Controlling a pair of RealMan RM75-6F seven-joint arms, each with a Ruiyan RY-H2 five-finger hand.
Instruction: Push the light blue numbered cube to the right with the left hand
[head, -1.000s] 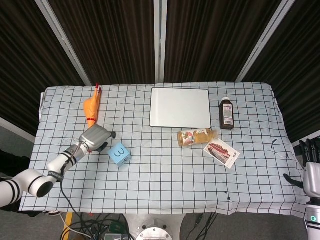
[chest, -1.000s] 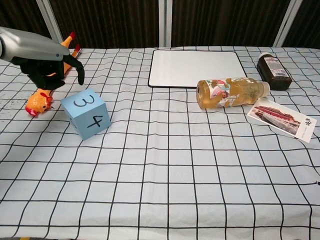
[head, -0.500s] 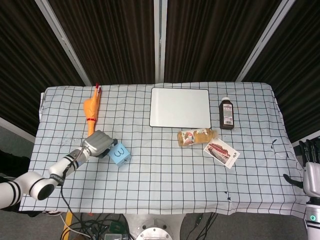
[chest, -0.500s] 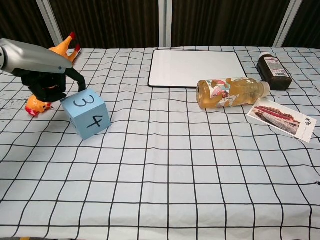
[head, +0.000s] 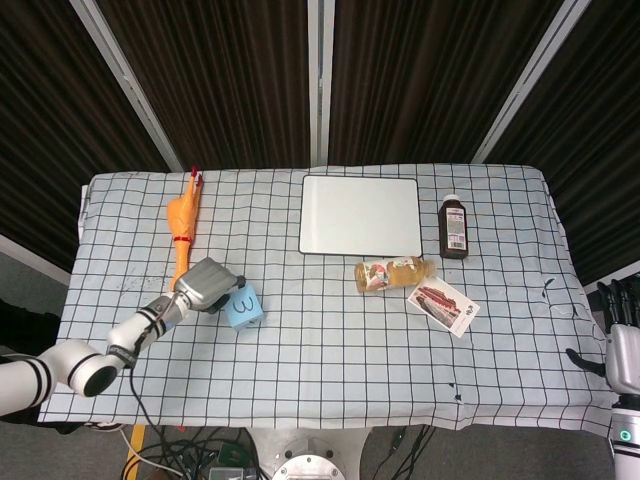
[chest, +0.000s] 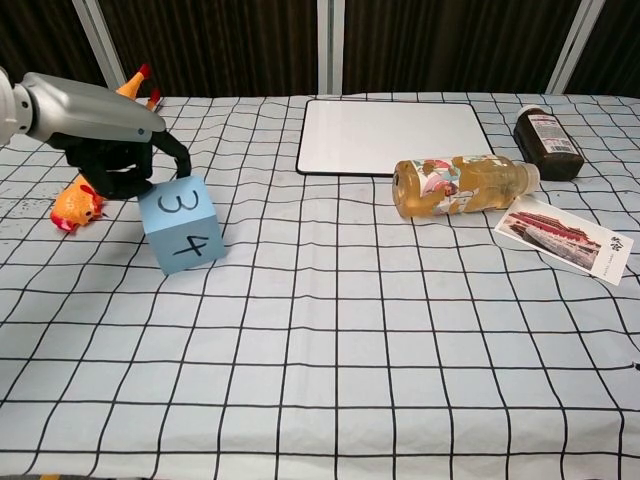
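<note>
One cube matters here: the light blue numbered cube (chest: 183, 222), sitting at about 8 o'clock on the checked table (head: 330, 340), faces 3 and 4 toward the chest camera. My left hand (chest: 118, 160) is pressed against the cube's left face, dark fingers (chest: 170, 148) curled in and hooking over its upper left edge, nothing held. The cube looks tipped slightly toward 3 o'clock, left bottom edge maybe lifted; can't tell for sure. The rubber chicken (head: 183, 222) lies just behind my hand toward 11 o'clock.

Progress call: contact made, push barely begun. The cube sits well left of the white board (head: 360, 215), the lying drink bottle (chest: 460, 185) and the postcard (chest: 565, 238), with open cloth between. What's left is the main slide toward 3 o'clock, then pulling my hand off.

My right hand (head: 622, 345) is parked off the table's 4 o'clock edge, dark fingers pointing up; spread or together, I can't tell.
</note>
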